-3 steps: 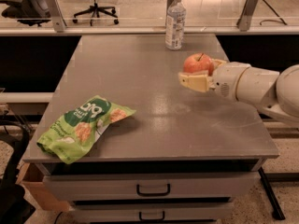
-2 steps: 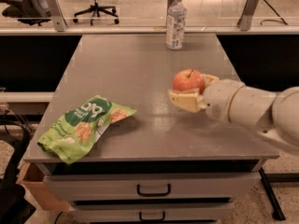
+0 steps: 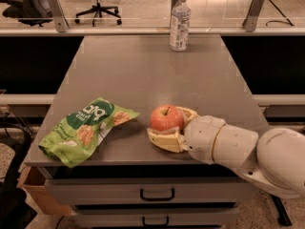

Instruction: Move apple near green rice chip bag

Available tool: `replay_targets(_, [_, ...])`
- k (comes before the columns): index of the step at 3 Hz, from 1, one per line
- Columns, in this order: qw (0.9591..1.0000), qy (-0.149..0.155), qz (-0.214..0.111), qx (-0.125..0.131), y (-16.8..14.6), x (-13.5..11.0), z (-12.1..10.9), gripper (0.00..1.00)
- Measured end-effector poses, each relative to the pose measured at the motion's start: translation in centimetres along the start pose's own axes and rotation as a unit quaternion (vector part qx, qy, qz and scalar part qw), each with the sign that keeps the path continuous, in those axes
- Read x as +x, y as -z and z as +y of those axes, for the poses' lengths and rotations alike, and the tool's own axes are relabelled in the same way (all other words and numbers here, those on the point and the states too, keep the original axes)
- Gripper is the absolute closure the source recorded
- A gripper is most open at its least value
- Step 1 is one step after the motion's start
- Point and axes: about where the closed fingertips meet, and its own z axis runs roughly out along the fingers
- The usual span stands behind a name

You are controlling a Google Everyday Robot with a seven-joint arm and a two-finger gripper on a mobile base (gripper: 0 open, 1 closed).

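gripper (image 3: pixel 174 128): near the table's front edge, 5 o'clock on the top; I have it clamped on the apple.
apple (image 3: pixel 165 118): between the fingers, low over the table (image 3: pixel 157 66); can't tell if it's touching.
green rice chip bag (image 3: pixel 86 128): 9 o'clock of apple, near, apart.
water bottle (image 3: pixel 179 20): 12 o'clock, well apart.
risk: if I let go above the surface, the apple may roll off the front edge; pushing toward 9 o'clock could shove the bag.

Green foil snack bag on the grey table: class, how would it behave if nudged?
The wrinkly green foil snack bag lies flat and creased, so it would probably crumple or slide rather than roll. Being thin foil, it looks light for its size. The hand, just beside it, grips the round red-orange apple, which would likely roll if released.
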Motion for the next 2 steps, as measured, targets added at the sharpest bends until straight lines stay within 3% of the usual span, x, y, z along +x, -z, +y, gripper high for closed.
replay_targets(1, [0.9984, -0.008, -0.016, -0.053, -1.55, 2.15, 1.87, 1.00])
replay_targets(2, [0.9982, -0.010, -0.017, -0.056, -1.47, 1.71, 1.90, 0.82])
